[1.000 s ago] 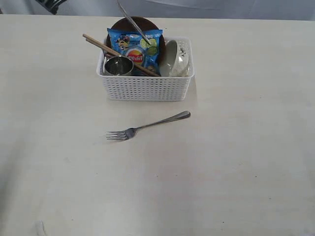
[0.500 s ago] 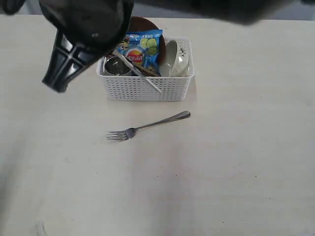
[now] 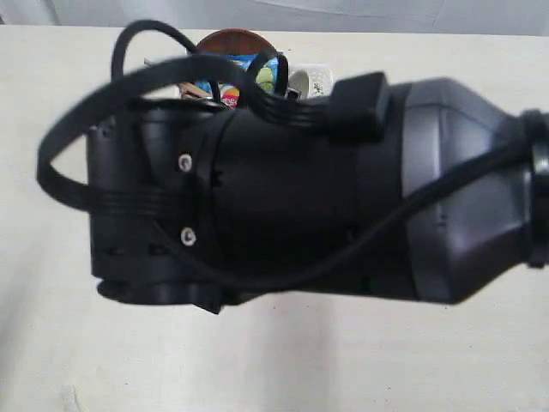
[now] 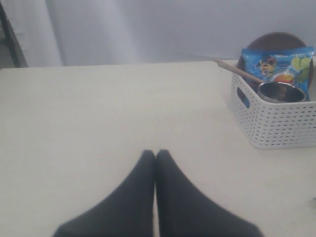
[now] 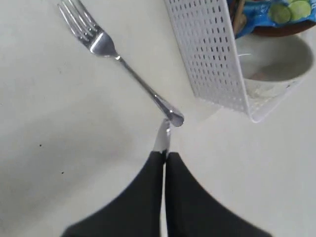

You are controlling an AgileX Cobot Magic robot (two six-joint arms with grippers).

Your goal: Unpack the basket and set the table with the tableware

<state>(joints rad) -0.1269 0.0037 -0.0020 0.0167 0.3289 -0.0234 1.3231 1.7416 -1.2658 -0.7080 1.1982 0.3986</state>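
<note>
1. One steel knife (image 5: 162,136) is sticking out from the right gripper's (image 5: 164,154) pressed-together jaws, ending just beside the fork's (image 5: 121,61) handle, near the basket (image 5: 212,54).
2. The left gripper (image 4: 155,153) is hovering closed and empty over the table (image 4: 98,123).

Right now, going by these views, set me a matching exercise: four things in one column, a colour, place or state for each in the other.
Things:
1 fork
2 basket
3 chip bag
4 left fingers

Descriptions:
a blue
b pressed together, holding nothing
c lying flat on the table
d white, perforated sides

Pairs: 1-c; 2-d; 3-a; 4-b
</note>
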